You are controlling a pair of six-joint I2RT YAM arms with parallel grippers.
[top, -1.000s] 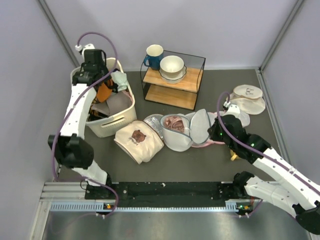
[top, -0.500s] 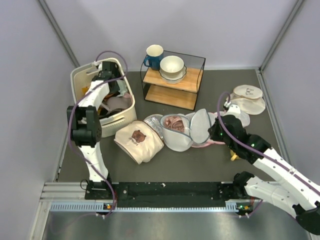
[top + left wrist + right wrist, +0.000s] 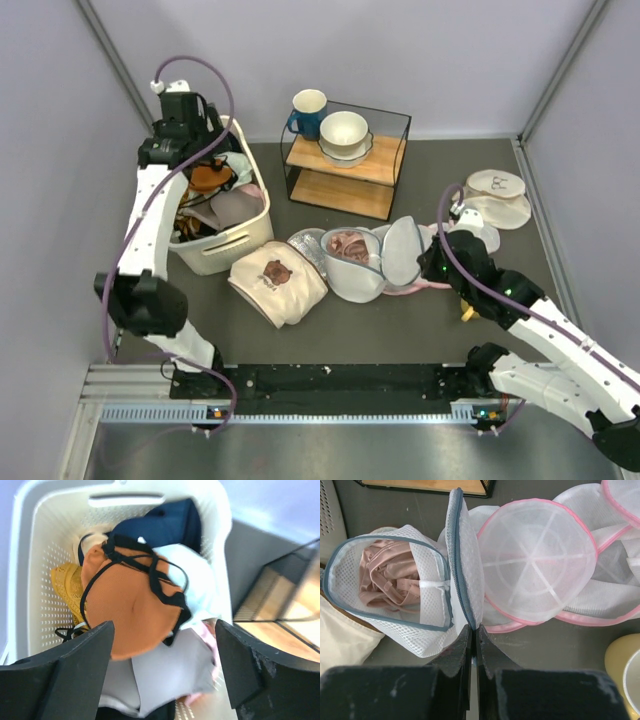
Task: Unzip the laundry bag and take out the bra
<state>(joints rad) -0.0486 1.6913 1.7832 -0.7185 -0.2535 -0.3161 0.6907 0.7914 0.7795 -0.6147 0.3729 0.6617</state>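
Note:
The laundry bag (image 3: 352,275) of white mesh lies unzipped at mid-table, its round lid (image 3: 465,565) standing on edge. Inside it the dusty-pink bra (image 3: 382,580) lies crumpled and shows in the top view too (image 3: 347,245). My right gripper (image 3: 474,629) is shut on the lid's grey zip rim at its near end; in the top view it (image 3: 428,264) sits just right of the bag. My left gripper (image 3: 162,647) hangs open above the white basket (image 3: 30,580), nothing between its fingers; from above it (image 3: 190,140) is over the basket's far end.
The basket (image 3: 240,232) holds an orange garment (image 3: 130,605) and other clothes. Pink-trimmed mesh bags (image 3: 540,560) lie right of the lid. A beige bear-print cloth (image 3: 275,280) sits left of the bag. A wire shelf (image 3: 345,190) with mug and bowl stands behind. A yellow object (image 3: 625,670) lies near right.
My left arm dipped low into the basket, then rose to its far end, and its jaws opened wider. The right arm and the bag have not moved.

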